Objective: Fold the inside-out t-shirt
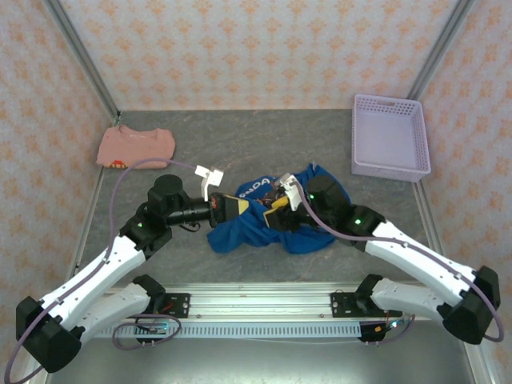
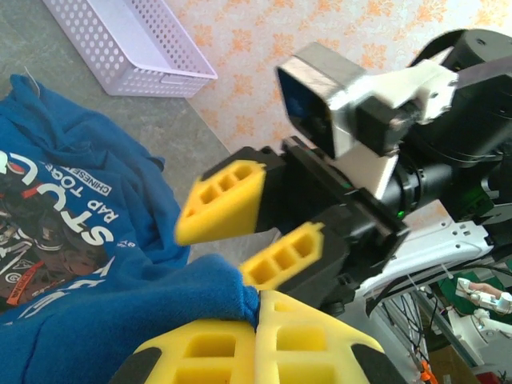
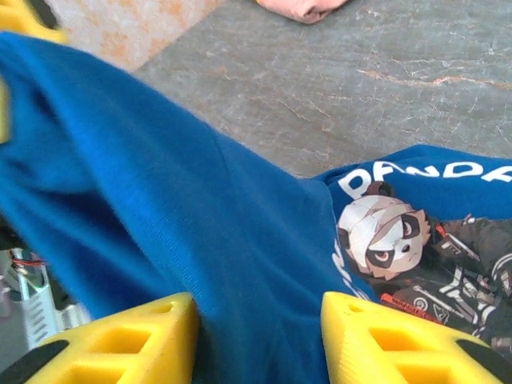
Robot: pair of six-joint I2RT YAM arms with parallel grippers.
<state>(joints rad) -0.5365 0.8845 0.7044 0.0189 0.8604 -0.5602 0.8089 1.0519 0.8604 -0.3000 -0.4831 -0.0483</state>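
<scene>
folded salmon-pink cloth shirt (image 1: 136,146) parked in far-left corner of grey marbled tabletop (image 1: 264,136); lavender perforated plastic basket (image 1: 388,170) at far-right corner, well apart from it; peach floral wallpaper panels (image 1: 256,48) on three sides; silver metal rail (image 1: 264,302) along near edge

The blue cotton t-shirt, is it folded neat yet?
No, not folded. The royal-blue cotton t-shirt lies crumpled in a heap, its panda print showing.
</scene>
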